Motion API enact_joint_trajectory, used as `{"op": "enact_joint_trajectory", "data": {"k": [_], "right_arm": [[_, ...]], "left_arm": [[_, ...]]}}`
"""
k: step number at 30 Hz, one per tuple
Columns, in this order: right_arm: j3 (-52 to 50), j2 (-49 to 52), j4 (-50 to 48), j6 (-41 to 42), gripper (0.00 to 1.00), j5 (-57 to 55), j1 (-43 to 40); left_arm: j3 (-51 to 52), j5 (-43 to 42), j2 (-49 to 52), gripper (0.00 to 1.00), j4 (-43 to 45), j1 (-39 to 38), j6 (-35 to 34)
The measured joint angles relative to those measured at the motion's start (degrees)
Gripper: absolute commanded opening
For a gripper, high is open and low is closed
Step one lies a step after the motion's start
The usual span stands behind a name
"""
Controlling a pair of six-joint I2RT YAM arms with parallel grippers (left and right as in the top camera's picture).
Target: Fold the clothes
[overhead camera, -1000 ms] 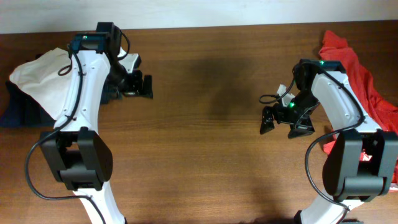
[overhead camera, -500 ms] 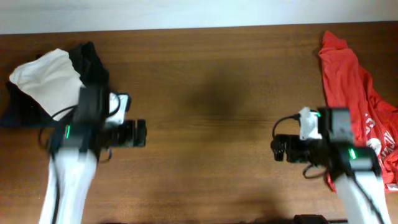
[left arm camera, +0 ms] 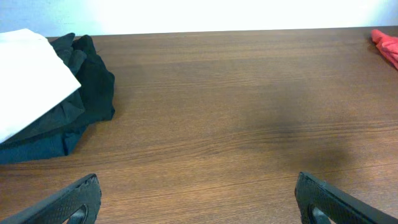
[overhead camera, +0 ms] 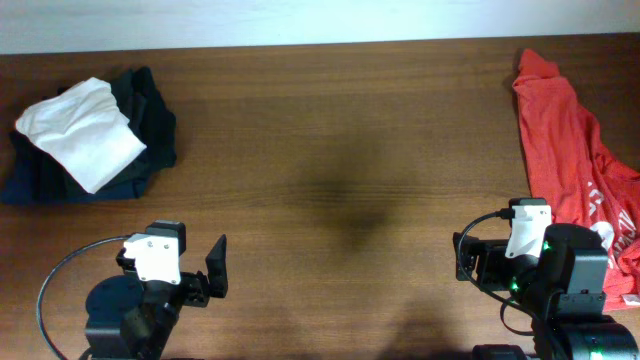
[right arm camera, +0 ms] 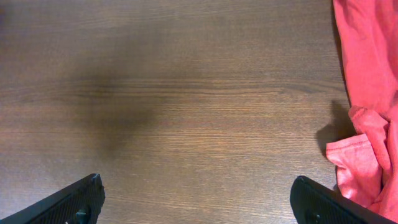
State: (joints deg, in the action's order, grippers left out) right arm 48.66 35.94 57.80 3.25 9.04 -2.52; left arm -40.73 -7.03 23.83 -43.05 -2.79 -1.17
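Reaching for the red T-shirt point(overhead camera: 565, 140) carries the main risk from here. It lies crumpled along the right edge of the bench point(overhead camera: 340, 120), running from the far right corner down beside the right arm point(overhead camera: 565, 275), so a pinch on a bunched fold would likely take several layers at once and drag the heap rather than spread it. Cloth that close to the edge could also slide off. Your right fingers point(right arm camera: 320, 202) are wide apart and empty over bare wood near the front edge, and so are your left fingers point(left arm camera: 78, 199). The white T-shirt point(overhead camera: 78, 145) looks folded and sits on dark clothes point(overhead camera: 150, 115) at the far left corner, where a careless left sweep would topple that stack.
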Motion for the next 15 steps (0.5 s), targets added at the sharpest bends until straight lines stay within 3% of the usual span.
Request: {"op": "enact_joint_trajectory", "data": {"k": [8, 12, 15], "right_arm": [[-0.50, -5.33, -0.70, -0.07, 0.99, -0.02, 0.00], [-8.11, -20.02, -11.61, -0.20, 0.99, -0.59, 0.02], [-22.73, -34.64, -26.91, -0.26, 0.99, -1.14, 1.25]], "left_arm": [[0.04, 0.00, 0.00, 0.99, -0.02, 0.00, 0.00], [0.13, 0.02, 0.00, 0.99, -0.20, 0.00, 0.00], [0.20, 0.02, 0.04, 0.99, -0.20, 0.00, 0.00]]}}
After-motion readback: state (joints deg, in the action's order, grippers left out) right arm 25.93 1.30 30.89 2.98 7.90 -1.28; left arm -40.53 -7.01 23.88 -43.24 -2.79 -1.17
